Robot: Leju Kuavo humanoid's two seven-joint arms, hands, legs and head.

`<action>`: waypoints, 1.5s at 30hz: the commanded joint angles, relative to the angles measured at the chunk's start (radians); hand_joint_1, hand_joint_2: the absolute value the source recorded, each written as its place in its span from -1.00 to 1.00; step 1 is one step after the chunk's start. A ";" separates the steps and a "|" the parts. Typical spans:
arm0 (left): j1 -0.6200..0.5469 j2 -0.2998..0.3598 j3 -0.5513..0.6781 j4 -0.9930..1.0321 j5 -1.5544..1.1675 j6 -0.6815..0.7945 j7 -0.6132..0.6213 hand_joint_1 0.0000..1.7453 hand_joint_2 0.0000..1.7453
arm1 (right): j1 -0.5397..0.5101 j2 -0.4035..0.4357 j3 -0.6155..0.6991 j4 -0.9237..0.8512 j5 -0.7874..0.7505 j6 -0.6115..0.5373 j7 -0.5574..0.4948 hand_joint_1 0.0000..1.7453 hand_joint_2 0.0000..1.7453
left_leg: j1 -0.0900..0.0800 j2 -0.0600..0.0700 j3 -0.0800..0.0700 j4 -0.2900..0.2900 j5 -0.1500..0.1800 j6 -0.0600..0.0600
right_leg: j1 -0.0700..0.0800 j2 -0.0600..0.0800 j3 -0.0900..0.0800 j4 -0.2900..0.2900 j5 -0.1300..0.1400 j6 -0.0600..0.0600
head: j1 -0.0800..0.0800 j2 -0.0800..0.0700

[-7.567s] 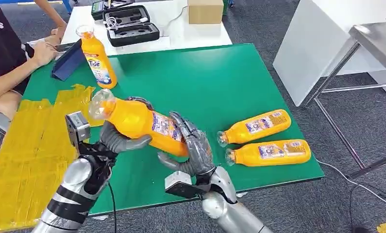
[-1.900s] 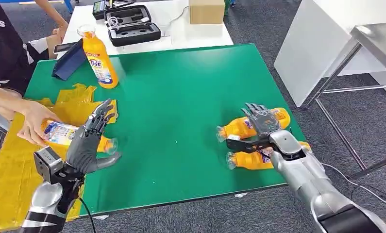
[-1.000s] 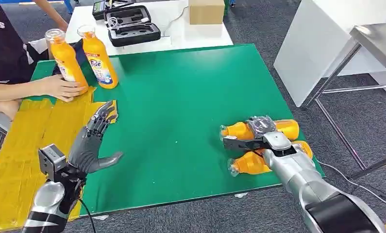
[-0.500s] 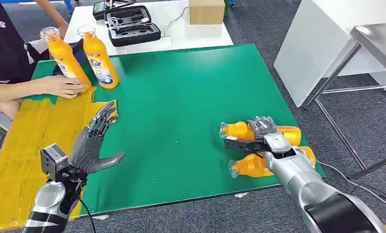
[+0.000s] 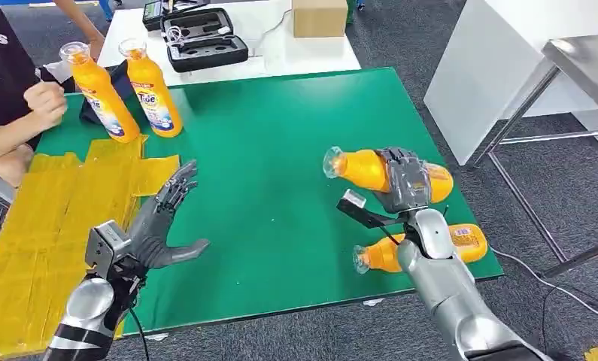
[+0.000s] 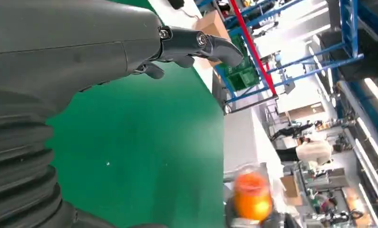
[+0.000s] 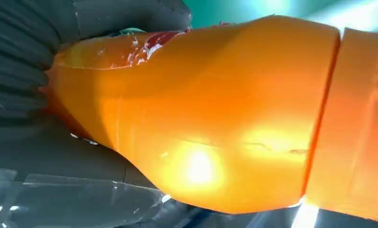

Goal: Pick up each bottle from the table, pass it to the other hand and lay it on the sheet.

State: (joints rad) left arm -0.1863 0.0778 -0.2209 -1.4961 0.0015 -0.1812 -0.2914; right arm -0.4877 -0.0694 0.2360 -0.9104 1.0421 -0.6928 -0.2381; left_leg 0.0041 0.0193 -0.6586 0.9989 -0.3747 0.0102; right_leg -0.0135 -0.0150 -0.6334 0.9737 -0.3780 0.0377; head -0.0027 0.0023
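The right hand [image 5: 405,179] is gripping an orange bottle [image 5: 367,170] around the middle and holding it on its side up off the green table [image 5: 280,150], cap end pointing toward the yellow sheet [image 5: 47,226]. In the right wrist view that bottle's orange body [image 7: 215,109] is sitting right against the grey palm. A second bottle [image 5: 423,248] is lying flat on the table just below the raised one, near the table's front right corner.

The left hand [image 5: 160,222] is hovering with nothing in it, fingers spread and palm turned toward the raised bottle, right at the sheet's edge. In the left wrist view its dark fingers [image 6: 196,42] are sticking out over the green top.

Two more bottles [image 5: 119,90] are standing upright at the far end of the sheet. A person's hand [image 5: 46,101] is hanging just beside them. A white table with a black case [image 5: 205,37] and a cardboard box [image 5: 318,16] is sitting beyond the green one.
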 commanded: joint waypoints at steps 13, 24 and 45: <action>-0.155 -0.011 -0.122 0.258 -0.024 0.083 -0.016 -1.00 1.00 | 0.051 0.187 -0.071 -0.156 -1.314 0.729 -0.124 1.00 1.00 | 0.000 -0.002 0.006 0.000 -0.002 -0.001 | 0.000 0.000 0.005 0.000 -0.002 -0.002 | 0.000 0.000; -0.160 -0.015 -0.127 0.270 -0.020 0.085 -0.020 -1.00 1.00 | 0.038 0.194 -0.049 -0.141 -1.326 0.741 -0.127 1.00 1.00 | 0.000 -0.001 0.003 0.000 -0.001 0.000 | 0.000 0.000 0.003 0.000 -0.001 -0.001 | 0.000 0.000; -0.244 -0.021 -0.196 0.293 -0.056 0.137 -0.015 -1.00 1.00 | -0.035 0.215 0.174 -0.202 -1.184 0.669 -0.187 1.00 1.00 | 0.001 -0.001 0.005 0.002 -0.003 -0.001 | 0.000 0.001 0.005 0.002 -0.003 -0.002 | 0.001 0.000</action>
State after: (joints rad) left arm -0.3594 0.0664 -0.3639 -1.2783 -0.0397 -0.0564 -0.3090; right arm -0.4511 0.1507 0.2891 -1.1272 -0.2282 0.0420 -0.4028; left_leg 0.0042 0.0199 -0.6588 0.9989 -0.3740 0.0101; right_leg -0.0138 -0.0156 -0.6335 0.9739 -0.3774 0.0379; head -0.0019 0.0023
